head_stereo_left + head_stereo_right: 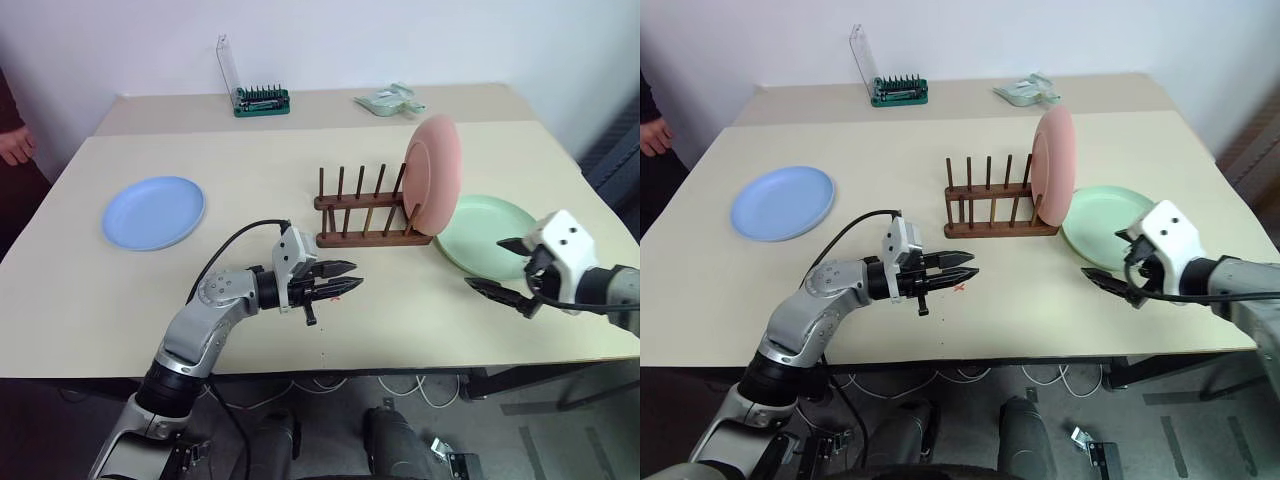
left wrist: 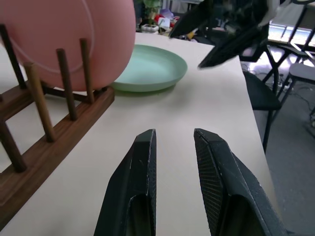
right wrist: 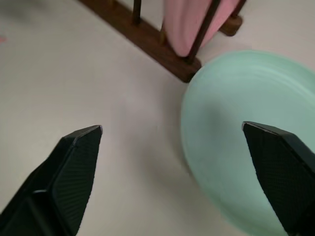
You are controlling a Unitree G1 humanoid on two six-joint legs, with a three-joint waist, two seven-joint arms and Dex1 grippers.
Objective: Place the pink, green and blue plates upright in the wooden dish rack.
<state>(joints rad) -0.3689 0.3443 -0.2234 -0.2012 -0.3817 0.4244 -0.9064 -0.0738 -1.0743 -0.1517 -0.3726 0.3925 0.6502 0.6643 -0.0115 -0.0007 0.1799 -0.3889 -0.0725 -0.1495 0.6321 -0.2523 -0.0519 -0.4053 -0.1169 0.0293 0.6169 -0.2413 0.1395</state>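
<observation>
One plate, pink plate (image 1: 434, 172), stands upright at right end of wooden dish rack (image 1: 366, 212), hiding last pegs. Green plate (image 1: 484, 234) flat on bench (image 1: 259, 335) just beside rack; blue plate (image 1: 154, 212) flat, well apart at left. Left gripper (image 1: 345, 279) level, fingers narrow, empty. Right gripper (image 1: 502, 268) tilted down near green plate, fingers wide, empty. Person's hand (image 1: 14, 145) cut off at edge.

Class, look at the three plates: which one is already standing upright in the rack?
The pink plate, on edge at the wooden dish rack's right end. The green plate and blue plate lie flat.
</observation>
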